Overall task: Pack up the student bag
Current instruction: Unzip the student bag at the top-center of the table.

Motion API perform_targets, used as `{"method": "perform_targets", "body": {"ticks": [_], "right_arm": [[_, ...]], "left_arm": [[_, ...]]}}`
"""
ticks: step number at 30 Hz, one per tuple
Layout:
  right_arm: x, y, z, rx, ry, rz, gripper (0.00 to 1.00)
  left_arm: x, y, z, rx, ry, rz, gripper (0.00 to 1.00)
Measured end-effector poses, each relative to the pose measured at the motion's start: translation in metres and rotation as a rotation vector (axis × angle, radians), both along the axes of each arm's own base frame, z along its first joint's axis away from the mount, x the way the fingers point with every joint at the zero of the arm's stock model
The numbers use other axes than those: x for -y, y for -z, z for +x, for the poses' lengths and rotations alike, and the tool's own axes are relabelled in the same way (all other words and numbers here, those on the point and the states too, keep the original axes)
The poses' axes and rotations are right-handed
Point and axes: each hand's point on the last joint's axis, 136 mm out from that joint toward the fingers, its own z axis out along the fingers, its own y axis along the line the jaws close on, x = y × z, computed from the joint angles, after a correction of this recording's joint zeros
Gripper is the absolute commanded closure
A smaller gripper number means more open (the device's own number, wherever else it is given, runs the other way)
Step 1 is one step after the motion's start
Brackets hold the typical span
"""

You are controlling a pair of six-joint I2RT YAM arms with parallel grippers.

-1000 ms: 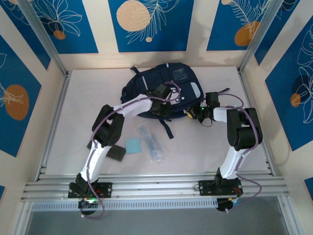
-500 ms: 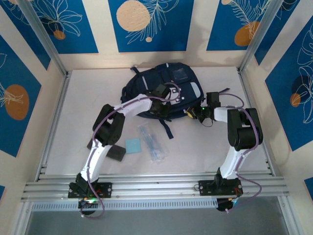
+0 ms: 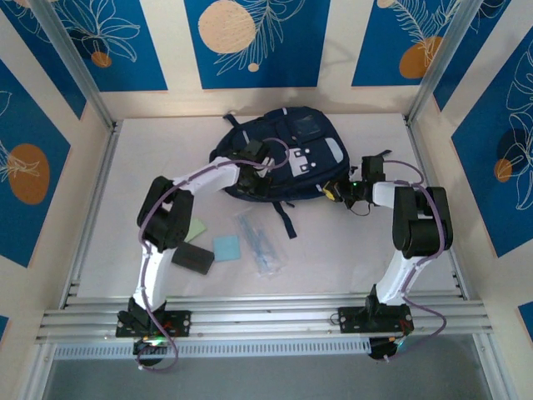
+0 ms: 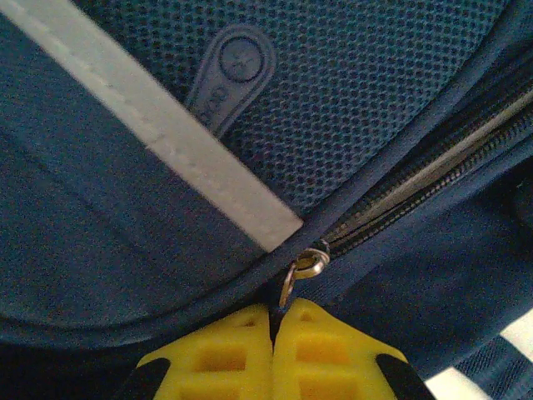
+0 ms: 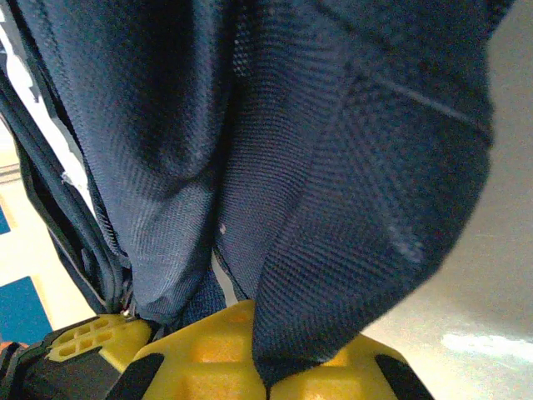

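Note:
The student bag lies flat at the back middle of the table, dark navy with a light grey patch. My left gripper rests on its near left part. In the left wrist view the yellow fingers are shut on the zip pull, whose metal ring sits just above the tips at the end of the zip. A white stripe crosses the fabric. My right gripper is at the bag's near right corner, shut on a fold of the bag's navy fabric.
Near the table's middle lie a clear pouch of pens, a light blue pad, a green pad and a black flat object. A black strap trails from the bag toward them. Metal frame rails run along both sides.
My left gripper has shut on the zip pull and moved left along the bag; its elbow swung left, uncovering the green pad. The right gripper shifted slightly, still holding the fabric.

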Motion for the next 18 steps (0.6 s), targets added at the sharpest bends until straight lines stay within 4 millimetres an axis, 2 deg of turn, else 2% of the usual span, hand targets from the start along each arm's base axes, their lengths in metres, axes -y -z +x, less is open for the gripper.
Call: {"method": "perform_targets", "body": {"ticks": [8, 9, 11, 13, 15, 18], "right_arm": [[0.02, -0.012, 0.007, -0.001, 0.014, 0.002, 1.0], [0.021, -0.014, 0.009, 0.001, 0.014, 0.002, 0.97], [0.021, -0.017, 0.01, 0.004, 0.006, 0.001, 0.78], [0.024, -0.02, 0.011, 0.01, 0.006, -0.019, 0.63], [0.026, -0.027, 0.007, 0.015, 0.007, -0.036, 0.57], [0.023, -0.053, 0.002, 0.079, -0.009, -0.069, 0.53]], "left_arm": [[0.007, -0.021, -0.007, 0.003, 0.054, -0.058, 1.0], [0.008, -0.026, -0.008, 0.004, 0.058, -0.068, 1.0], [0.007, -0.034, -0.009, 0.009, 0.059, -0.083, 1.0], [0.002, -0.039, -0.009, 0.006, 0.05, -0.081, 1.0], [-0.006, -0.041, -0.007, 0.0, 0.032, -0.075, 1.0], [-0.018, -0.039, -0.004, -0.015, 0.003, -0.067, 1.0]]}}
